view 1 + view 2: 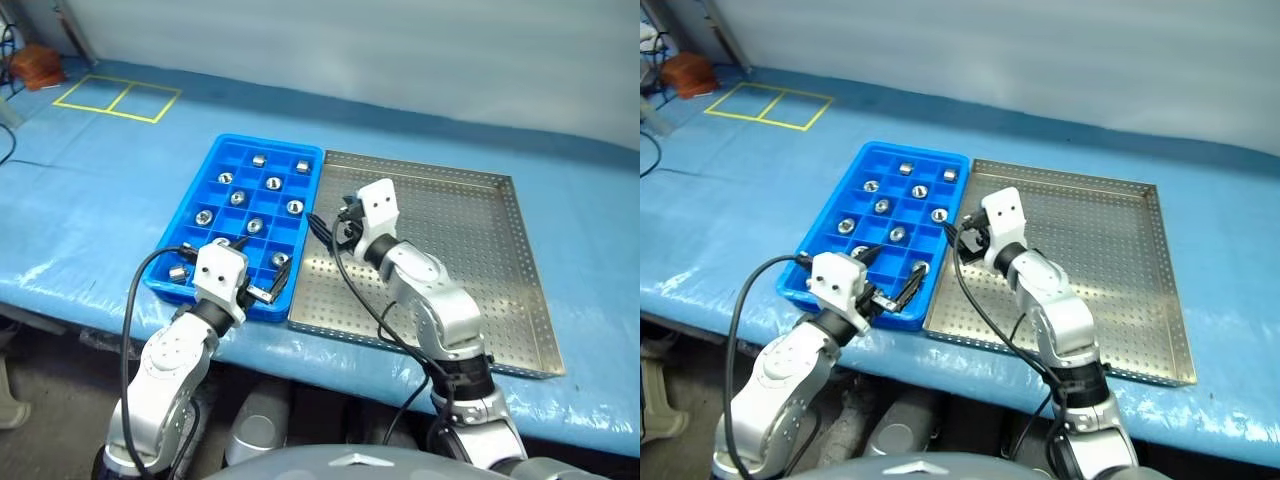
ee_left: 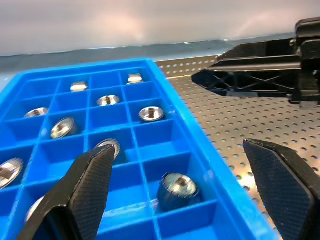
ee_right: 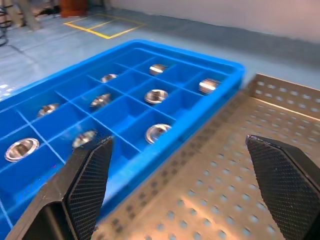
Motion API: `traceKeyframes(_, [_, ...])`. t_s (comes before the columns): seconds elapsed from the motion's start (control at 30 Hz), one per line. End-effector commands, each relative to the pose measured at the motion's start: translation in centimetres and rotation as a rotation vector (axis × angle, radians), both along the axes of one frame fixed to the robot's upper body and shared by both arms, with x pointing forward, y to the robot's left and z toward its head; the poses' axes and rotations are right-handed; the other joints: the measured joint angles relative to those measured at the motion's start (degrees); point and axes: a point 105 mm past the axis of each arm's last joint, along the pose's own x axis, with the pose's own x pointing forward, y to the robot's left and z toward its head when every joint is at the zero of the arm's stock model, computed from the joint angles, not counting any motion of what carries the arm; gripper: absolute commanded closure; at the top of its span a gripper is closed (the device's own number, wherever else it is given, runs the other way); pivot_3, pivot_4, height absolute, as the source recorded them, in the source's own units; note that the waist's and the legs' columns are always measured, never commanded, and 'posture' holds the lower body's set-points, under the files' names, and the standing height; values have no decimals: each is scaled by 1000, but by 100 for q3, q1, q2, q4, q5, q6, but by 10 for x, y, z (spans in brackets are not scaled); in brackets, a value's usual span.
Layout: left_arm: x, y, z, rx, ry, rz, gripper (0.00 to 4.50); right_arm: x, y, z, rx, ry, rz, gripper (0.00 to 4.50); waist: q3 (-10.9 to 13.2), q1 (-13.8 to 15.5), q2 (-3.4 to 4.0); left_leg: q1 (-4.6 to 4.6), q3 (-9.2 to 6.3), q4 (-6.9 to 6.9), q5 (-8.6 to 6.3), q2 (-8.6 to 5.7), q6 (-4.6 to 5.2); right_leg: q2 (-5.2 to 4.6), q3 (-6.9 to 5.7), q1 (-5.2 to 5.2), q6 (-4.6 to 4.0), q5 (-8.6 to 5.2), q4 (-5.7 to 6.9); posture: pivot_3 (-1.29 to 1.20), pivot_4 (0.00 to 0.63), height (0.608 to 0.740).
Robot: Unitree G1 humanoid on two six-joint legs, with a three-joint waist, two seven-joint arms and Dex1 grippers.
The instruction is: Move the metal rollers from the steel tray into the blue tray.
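- Metal rollers [image 1: 258, 160] sit scattered through the compartments of the blue tray [image 1: 212, 156], one to a cell, shiny with dark centres.
- You can count roughly ten of them in the head views, spread from the far row down to the near edge.
- Your steel tray [image 1: 520, 260] lies just beside the blue tray, on its right, the long rims touching or nearly so; its perforated floor shows no roller that I can make out.
- Both trays rest on the blue-covered surface [image 1: 90, 220].
- Your left tool [image 1: 262, 292] hangs over the near right corner of the blue tray, fingers [image 2: 85, 185] spread wide, holding nothing.
- In the left wrist view, one roller [image 2: 177, 189] stands in the cell right between those fingers.
- Your right tool [image 1: 325, 226] hovers at the seam between the two trays, pointing toward the blue one, jaws wide and empty.
- Yellow tape squares [image 1: 118, 98] mark the surface at the far left.
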Motion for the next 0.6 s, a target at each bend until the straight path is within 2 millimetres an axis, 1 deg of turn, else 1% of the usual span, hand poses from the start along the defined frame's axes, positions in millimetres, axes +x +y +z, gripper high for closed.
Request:
traceKeyframes(0.03, [11,-6,6,11,-34,-35,0,-13,-15,13,-9,-49,-47,25,0,-294,0,2,0,1,0,-1,1,-1,3,2,1,1,-1,46,150,740])
traceKeyframes(0.07, [16,-5,6,22,-37,-32,0,-17,-20,11,-22,-45,-56,25,0,-462,0,2,-1,2,0,-1,1,-1,5,2,1,1,0,38,150,740])
traceKeyframes(0.13, [26,-2,6,48,-47,-18,0,-27,-29,8,-55,-39,-65,25,0,-707,0,11,-6,1,0,-1,3,-1,17,6,10,9,3,12,150,740])
traceKeyframes(0.2, [34,3,7,66,-57,5,0,-35,-34,6,-82,-30,-56,25,1,-903,0,20,-5,-1,0,-1,3,4,30,7,20,16,8,2,150,740])
traceKeyframes(0.27, [44,11,9,82,-69,52,0,-45,-38,2,-114,-12,-17,25,1,-1031,-1,29,5,-3,0,3,3,9,46,6,21,16,15,0,150,740])
traceKeyframes(0.33, [51,16,10,92,-75,80,0,-55,-38,-4,-138,18,33,25,1,-1091,-2,35,9,-2,0,3,3,16,54,6,22,15,18,0,150,740])
traceKeyframes(0.4, [53,17,10,100,-78,84,0,-59,-39,-8,-153,40,63,25,2,-1125,-3,38,12,-1,0,5,3,18,60,6,22,15,23,0,150,740])
traceKeyframes(0.5, [54,18,9,104,-79,98,0,-61,-39,-13,-167,59,69,25,2,-1149,-3,40,20,2,1,7,4,16,71,6,27,18,25,23,150,740])
traceKeyframes(0.6, [53,18,8,95,-78,109,0,-58,-40,-16,-170,63,49,25,3,-1142,-6,39,26,7,2,4,7,11,78,5,34,22,25,31,150,740])
